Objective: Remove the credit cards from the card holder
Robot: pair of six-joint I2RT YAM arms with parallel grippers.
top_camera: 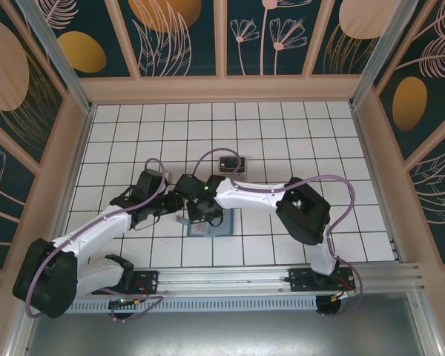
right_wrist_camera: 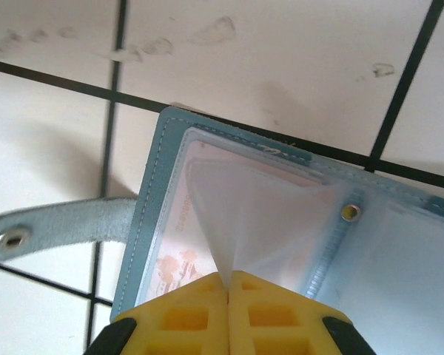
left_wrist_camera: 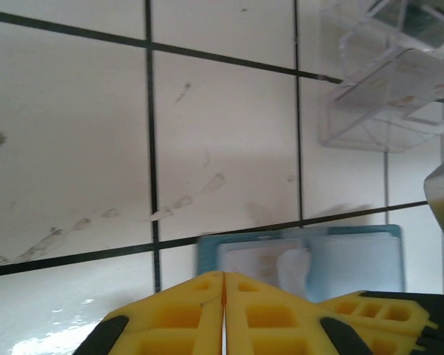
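Centrally on the white-tiled counter (top_camera: 282, 126), the teal card holder (right_wrist_camera: 149, 192) lies open, its snap strap (right_wrist_camera: 52, 225) stretched off to one side. The right claw (right_wrist_camera: 228, 279) is clenched on the holder's clear sleeve (right_wrist_camera: 259, 214), pinching the film up into a tent. An orange-printed card (right_wrist_camera: 179, 255) sits under that film, inside the pocket. The left claw (left_wrist_camera: 223, 279) is clenched too, its yellow fingers pressed flat together with nothing between them, just at the holder's near edge. Farther off, a clear plastic tray (left_wrist_camera: 355, 126) has a black card (left_wrist_camera: 392, 85) lying in it.
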